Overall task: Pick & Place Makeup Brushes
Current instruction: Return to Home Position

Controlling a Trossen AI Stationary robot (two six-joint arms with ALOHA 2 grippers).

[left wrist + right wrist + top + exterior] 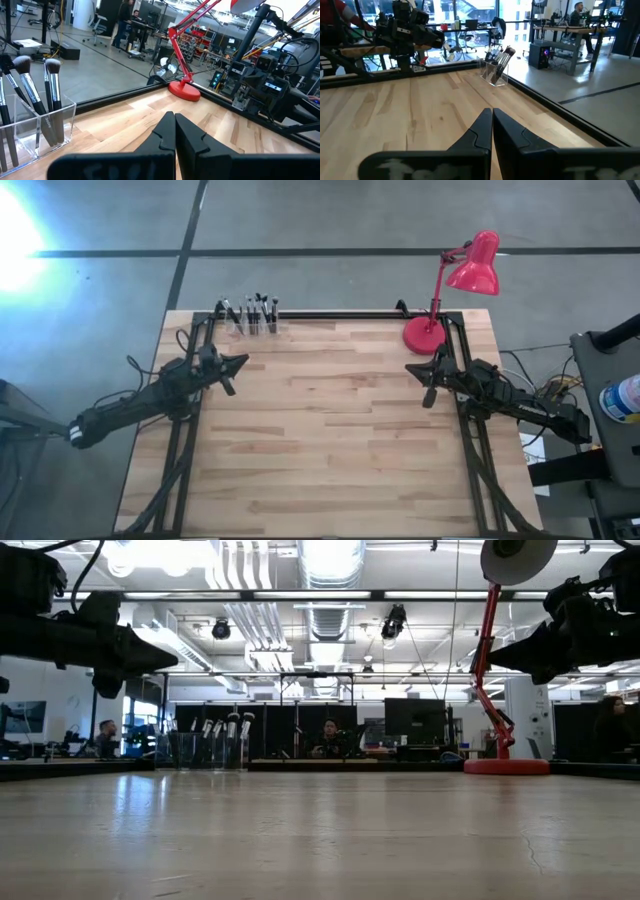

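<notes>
You have the makeup brushes (47,95) standing bristle-up in the transparent organizer (37,132) at the far left corner of the table (330,430), not far from the left gripper (174,116). That gripper and the right gripper (491,111), which is across the table near the red lamp (470,270), both hover with fingers pressed together on nothing. If you lift a brush, expect it to be light, stiff and slick. Pinch the ferrule or upper handle above the rim, not the soft bristles, and draw straight up so the organizer doesn't tip.
</notes>
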